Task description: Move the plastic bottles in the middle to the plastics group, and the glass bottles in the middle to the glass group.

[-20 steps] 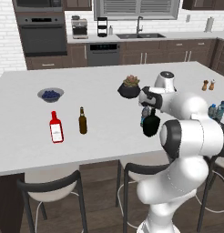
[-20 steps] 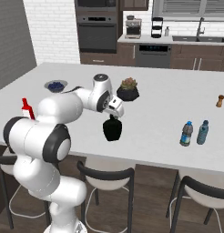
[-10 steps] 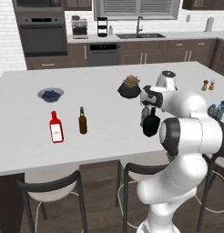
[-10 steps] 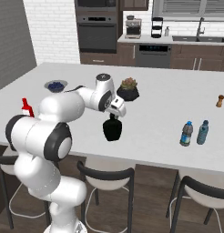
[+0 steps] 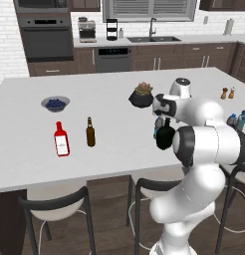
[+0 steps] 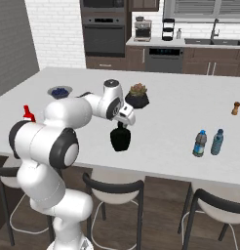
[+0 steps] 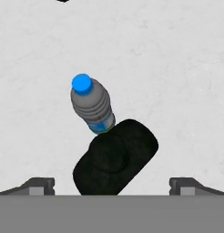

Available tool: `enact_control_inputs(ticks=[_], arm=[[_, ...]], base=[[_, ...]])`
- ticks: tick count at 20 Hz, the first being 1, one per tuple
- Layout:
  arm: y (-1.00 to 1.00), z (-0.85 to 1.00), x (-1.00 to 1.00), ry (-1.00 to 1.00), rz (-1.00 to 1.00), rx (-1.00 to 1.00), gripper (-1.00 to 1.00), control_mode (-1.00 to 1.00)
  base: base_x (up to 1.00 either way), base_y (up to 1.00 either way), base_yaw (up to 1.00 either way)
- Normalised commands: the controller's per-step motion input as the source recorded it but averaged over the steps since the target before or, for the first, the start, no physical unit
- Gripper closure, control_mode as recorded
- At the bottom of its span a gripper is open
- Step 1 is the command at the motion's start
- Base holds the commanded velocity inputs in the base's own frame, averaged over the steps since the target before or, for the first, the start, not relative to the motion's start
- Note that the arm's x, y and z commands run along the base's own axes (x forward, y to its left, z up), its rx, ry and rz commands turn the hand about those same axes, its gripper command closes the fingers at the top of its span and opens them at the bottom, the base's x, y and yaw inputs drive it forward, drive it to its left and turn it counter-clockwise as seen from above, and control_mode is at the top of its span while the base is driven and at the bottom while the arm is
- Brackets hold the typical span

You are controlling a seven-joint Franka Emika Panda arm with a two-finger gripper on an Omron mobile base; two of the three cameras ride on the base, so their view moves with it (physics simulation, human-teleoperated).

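White stone-look island counter (image 5: 109,144) runs across a dark-cabinet kitchen, with black stools tucked under its near edge. Near the middle of the counter stands the squat black glass bottle (image 6: 121,138), upright, and the gripper (image 6: 123,123) hangs directly over its neck with its jaws spread wide and nothing between them. From the hand view the black bottle (image 7: 116,157) sits low between the two dark fingertips (image 7: 38,184), and a clear plastic water bottle (image 7: 92,104) with a blue cap and blue label stands just beside it, its base hidden behind the black body so that contact cannot be judged. In the left base view that water bottle (image 5: 158,127) peeks out at the black bottle's (image 5: 165,137) left side, partly covered by the arm. Well apart toward the right end of the counter, two more water bottles (image 6: 200,143) stand close together as the plastics group. At the left end stand the red bottle with a white label (image 5: 61,140) and, just beside it, the slim brown bottle (image 5: 90,132), both upright. Behind them sits a bowl of berries (image 5: 55,103), and a dark planter with a succulent (image 5: 141,96) stands beyond the gripper.
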Motion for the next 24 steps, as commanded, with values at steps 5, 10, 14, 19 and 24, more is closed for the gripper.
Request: enact_control_inputs(ticks=[5,10,14,19,24], arm=[[0.0,-0.08,0.18,0.0,0.0,0.0,-1.0,-1.0],[0.0,0.0,0.12,0.0,0.0,0.0,-1.0,-1.0],[0.0,0.0,0.01,0.0,0.0,0.0,-1.0,-1.0],[0.0,-0.1,0.0,0.0,0.0,0.0,-1.0,-1.0],[-0.01,-0.18,0.04,0.0,0.0,0.0,-1.0,-1.0]], base=[[0.0,0.0,0.0],[0.0,0.0,0.0],[0.0,0.0,0.0],[0.0,0.0,0.0],[0.0,0.0,0.0]])
